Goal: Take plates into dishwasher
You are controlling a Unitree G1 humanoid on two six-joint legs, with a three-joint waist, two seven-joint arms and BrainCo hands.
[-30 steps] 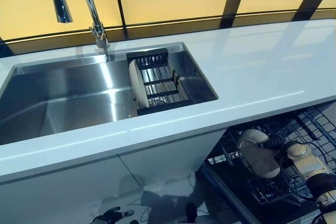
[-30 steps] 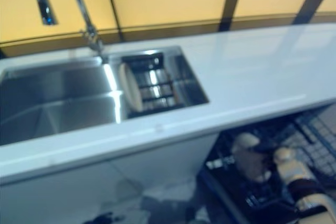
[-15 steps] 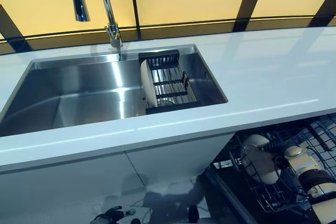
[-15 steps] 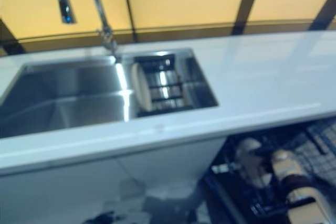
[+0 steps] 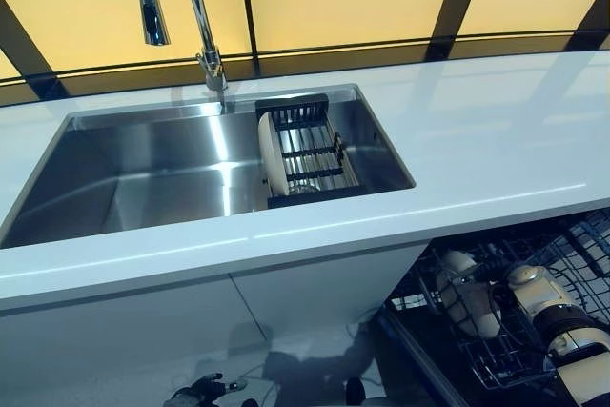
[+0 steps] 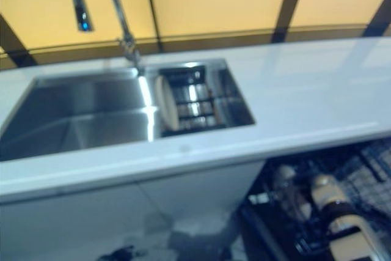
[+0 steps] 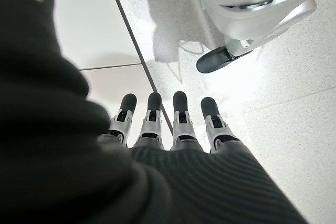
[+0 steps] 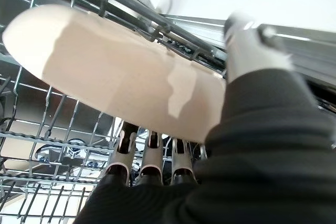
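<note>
**Now at the rack: one plate in, one waiting in the sink**

Nearest the camera, low on the robot's left, the left hand (image 7: 168, 124) hangs over the floor (image 7: 273, 129) with its fingers straight and side by side, holding nothing; it appears idle, kept clear of the work.

Lower right, the right hand (image 5: 534, 295) reaches down into the pulled-out dishwasher rack (image 5: 496, 359). A beige plate (image 8: 121, 77) stands on edge among the rack wires, roughly upright, as a plate must stand to seat between the tines. In the right wrist view the plate lies directly across the hand, with the fingers (image 8: 149, 153) passing behind its lower rim and the thumb (image 8: 247, 45) on the near side above it, and the hand is opening to let go of the plate's edge. That release probably serves to leave the plate standing in the rack. Whether the plate already rests on the wires cannot be told.

Above the rack runs the white bench (image 5: 477, 150), bare where it shows.

Farther back, set into the bench, the steel sink (image 5: 143, 178) holds a small black drying rack (image 5: 310, 154) at its right end. A second plate (image 5: 273, 153) stands on edge at that rack's left side, well apart from both hands; it is judged the next to be moved. Behind the sink rises the tap (image 5: 195, 16).
</note>
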